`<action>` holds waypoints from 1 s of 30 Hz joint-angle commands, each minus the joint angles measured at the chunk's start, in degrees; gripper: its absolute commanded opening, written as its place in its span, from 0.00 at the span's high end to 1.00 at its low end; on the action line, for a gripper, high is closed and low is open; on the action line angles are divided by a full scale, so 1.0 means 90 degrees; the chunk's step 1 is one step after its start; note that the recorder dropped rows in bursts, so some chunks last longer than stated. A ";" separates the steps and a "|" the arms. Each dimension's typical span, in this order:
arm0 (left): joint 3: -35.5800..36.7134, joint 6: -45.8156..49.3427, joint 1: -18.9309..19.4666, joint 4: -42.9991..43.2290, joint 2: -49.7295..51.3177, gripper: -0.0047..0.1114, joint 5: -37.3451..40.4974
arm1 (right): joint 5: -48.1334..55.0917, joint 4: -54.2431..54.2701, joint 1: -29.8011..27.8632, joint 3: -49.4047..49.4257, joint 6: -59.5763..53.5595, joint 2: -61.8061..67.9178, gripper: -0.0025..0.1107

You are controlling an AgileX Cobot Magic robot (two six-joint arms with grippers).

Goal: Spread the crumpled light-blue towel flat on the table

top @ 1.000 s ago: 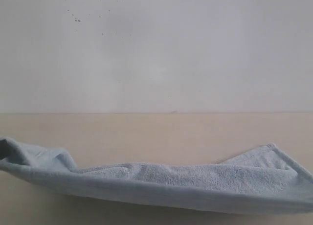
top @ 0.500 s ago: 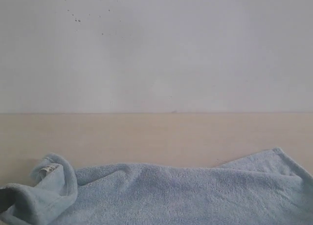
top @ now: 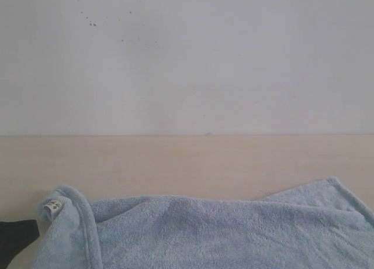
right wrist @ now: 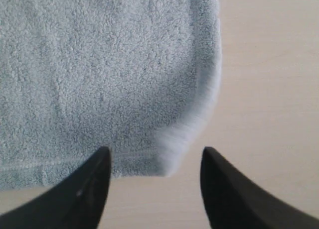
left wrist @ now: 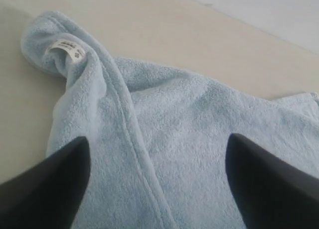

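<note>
Pale-blue terry, the towel [top: 222,234] lies on the cream worktop [top: 187,158] under both my arms, mostly opened out but with one end folded over on itself. My left gripper [left wrist: 157,138] stands wide apart and holds nothing; the towel fills the space between and ahead of its two dark fingers [left wrist: 50,189]. A raised fold edged by the hem [left wrist: 130,139] runs from between those fingers away to a rolled-over corner, where the small white tag [left wrist: 65,50] faces up. I cannot tell whether the fingers touch the pile or hang just above it. My right gripper [right wrist: 155,149] is also parted and empty. A rounded corner of the towel sits just ahead of the gap between its fingertips, the cloth spreading off to one side and bare worktop to the other. Contact there is also unclear to me.
</note>
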 commanded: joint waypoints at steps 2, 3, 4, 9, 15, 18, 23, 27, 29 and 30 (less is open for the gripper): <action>-0.0111 -0.0061 0.0016 0.0020 -0.0142 0.33 -0.0894 | -0.0123 -0.0008 -0.0018 0.0018 -0.0086 -0.0002 0.41; -0.0206 -0.0061 0.0016 0.0020 -0.0200 0.33 -0.0934 | -0.0229 -0.0008 -0.0018 0.0005 -0.0086 -0.0002 0.41; -0.0315 -0.0061 0.0016 0.0020 -0.0247 0.33 -0.0934 | -0.0397 0.0005 -0.0018 0.0005 -0.0086 -0.0002 0.41; -0.0836 -0.0061 0.0016 0.0897 -0.0428 0.37 -0.0442 | -0.1395 0.0535 -0.0018 -0.0156 -0.0086 -0.0002 0.41; -0.0997 -0.0091 0.0016 0.3322 -0.0133 0.75 -0.0341 | -0.3328 0.0701 -0.0018 -0.0306 -0.0045 0.0138 0.53; -0.1030 -0.0222 -0.0008 0.3501 0.0236 0.92 -0.0740 | -0.3466 0.0701 -0.0018 -0.0667 -0.0106 0.0543 0.90; -0.1476 -0.0310 -0.0171 0.4091 0.1325 0.92 -0.0957 | -0.3316 0.0701 -0.0018 -0.1492 -0.0172 0.1822 0.97; -0.1901 -0.0428 -0.0890 0.5255 0.2169 0.92 -0.0679 | -0.2752 0.0750 -0.0018 -0.2095 -0.0495 0.2870 0.97; -0.2078 -0.0446 -0.1261 0.5710 0.2484 0.92 -0.0649 | -0.2611 0.0951 -0.0018 -0.2347 -0.0664 0.3297 0.97; -0.2134 -0.0446 -0.1387 0.5806 0.2577 0.92 -0.0679 | -0.2593 0.1116 -0.0018 -0.2443 -0.0789 0.3471 0.97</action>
